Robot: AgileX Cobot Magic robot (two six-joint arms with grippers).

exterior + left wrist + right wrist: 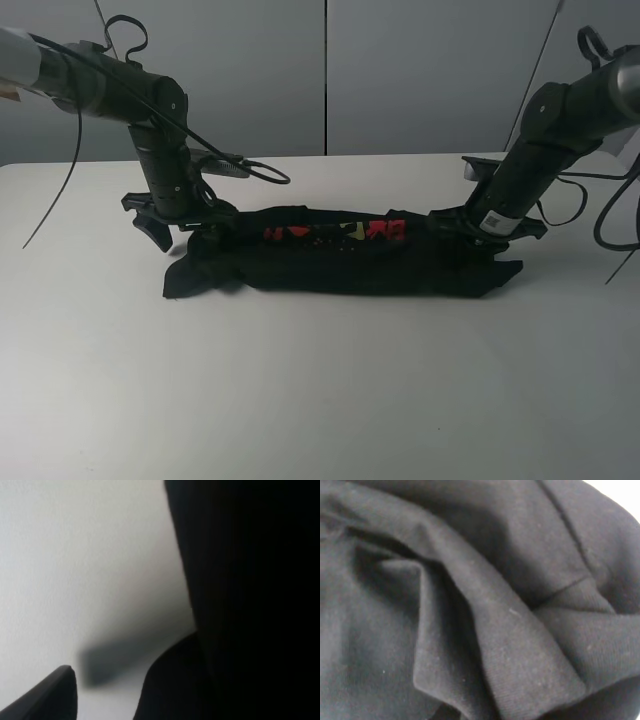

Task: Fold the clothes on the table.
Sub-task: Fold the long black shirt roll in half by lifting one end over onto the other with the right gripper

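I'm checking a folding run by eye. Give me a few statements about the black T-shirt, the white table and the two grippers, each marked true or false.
1. The black short-sleeved fabric T-shirt lies as a long narrow band on the flat white table. True.
2. No print shows on it. False: red and yellow printed characters show along its far edge.
3. The left gripper and right gripper are at opposite ends of the shirt. True.
4. The shirt hangs over the table's near edge. False: it lies wholly on the tabletop.
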